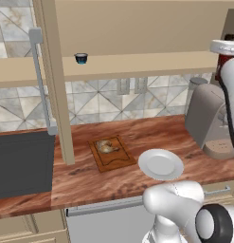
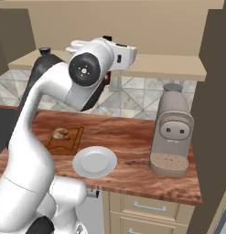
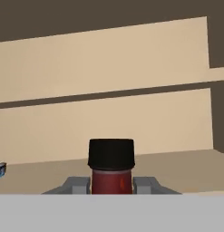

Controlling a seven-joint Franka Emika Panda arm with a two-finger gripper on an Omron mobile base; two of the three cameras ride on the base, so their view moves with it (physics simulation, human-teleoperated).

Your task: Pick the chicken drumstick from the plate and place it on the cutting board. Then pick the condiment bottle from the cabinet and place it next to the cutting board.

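Tool (image 3: 111, 185) squeezing condiment bottle (image 3: 111, 174) in front of cabinet (image 3: 177, 167) shelf. Keep upright, carry down slow, set beside cutting board (image 1: 111, 153), not plate (image 1: 161, 164).

At the right of the frame the coffee machine (image 2: 171, 132) blocks the counter (image 1: 151, 130). A bare strip lies open between it and the plate (image 1: 161, 164). At the left the cabinet (image 1: 57, 80) post stands just beside the cutting board (image 1: 111, 153).

Both base views look down from either side, sharing the countertop (image 1: 137, 130); the hand view faces the shelf (image 3: 131, 118) closely
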